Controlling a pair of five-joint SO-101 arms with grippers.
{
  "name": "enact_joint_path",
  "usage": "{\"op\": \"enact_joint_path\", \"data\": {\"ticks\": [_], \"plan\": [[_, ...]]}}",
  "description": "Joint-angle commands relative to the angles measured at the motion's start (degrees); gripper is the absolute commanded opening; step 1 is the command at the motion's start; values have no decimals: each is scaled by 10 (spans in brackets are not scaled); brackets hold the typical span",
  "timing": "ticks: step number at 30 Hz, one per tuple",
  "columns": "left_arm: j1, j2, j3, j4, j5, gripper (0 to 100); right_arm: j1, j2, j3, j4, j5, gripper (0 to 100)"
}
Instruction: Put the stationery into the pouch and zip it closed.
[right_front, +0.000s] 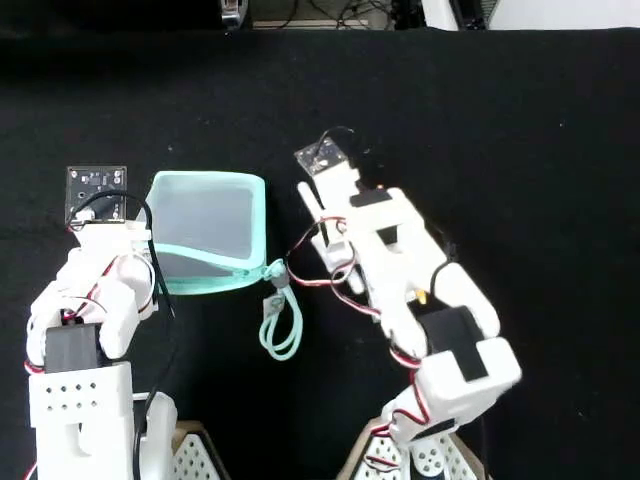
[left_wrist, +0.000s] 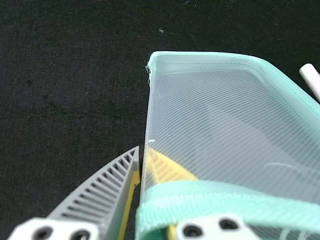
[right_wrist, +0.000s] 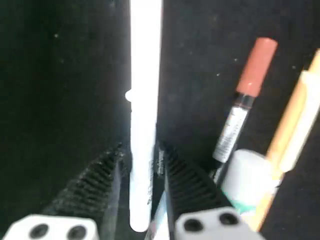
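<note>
**Pouch held at one corner, white pen in the other gripper**

Nearest the arms' bases, the pouch's teal wrist loop (right_front: 282, 325) lies on the black table cloth (right_front: 500, 130), trailing from the zip end at the pouch's near right corner.

The left gripper (right_front: 150, 262) sits at the pouch's near left corner. In the left wrist view its jaws are pinched on the teal-banded near edge of the pouch (left_wrist: 225, 125), the grey ribbed finger (left_wrist: 102, 197) outside the mesh wall and the other inside the pouch, behind the mesh. That inner finger shows yellow through the mesh just behind that edge.

The pouch (right_front: 205, 225) is held up at that corner, with its far edge pointing away from the arms.

Just to the right of the pouch, near its zip end, is the right gripper (right_front: 322, 215). Its dark jaws are drawn in on either side of the white pen (right_wrist: 145, 75) and grip it. The pen (right_front: 311, 200) points away from the arms, beside the pouch's right edge and apart from it.

To the right of the pouch, beside that gripper in its wrist view, lie a red-capped pen (right_wrist: 250, 90), an orange pen (right_wrist: 295, 125) and a white and teal item (right_wrist: 250, 185), all on the cloth.
</note>
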Motion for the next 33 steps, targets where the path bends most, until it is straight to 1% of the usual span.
{"op": "enact_joint_path", "data": {"ticks": [1,6,9,13,14,17,19,22,26,29,33], "plan": [[-3,1,-2,-9,6,31,-27,-90,65,-3,3,12],[-1,1,-2,-9,6,31,-25,-269,202,-9,7,13],[-1,1,-2,-9,6,31,-28,-336,254,33,46,54],[-1,1,-3,-9,6,31,-28,-347,263,109,84,191],[-1,1,-3,-9,6,31,-29,-346,262,118,93,212],[-1,1,-3,-9,6,31,-30,-351,246,120,91,201],[-1,1,-3,-9,6,31,-30,-351,218,117,76,197],[-1,1,-3,-9,6,31,-33,-344,182,78,54,210],[-1,1,-3,-9,6,31,-84,-310,175,2,33,209],[-1,1,-3,-9,6,31,-117,-251,172,-57,10,208],[-1,1,-3,-9,6,31,-120,-160,138,-102,9,208]]}}
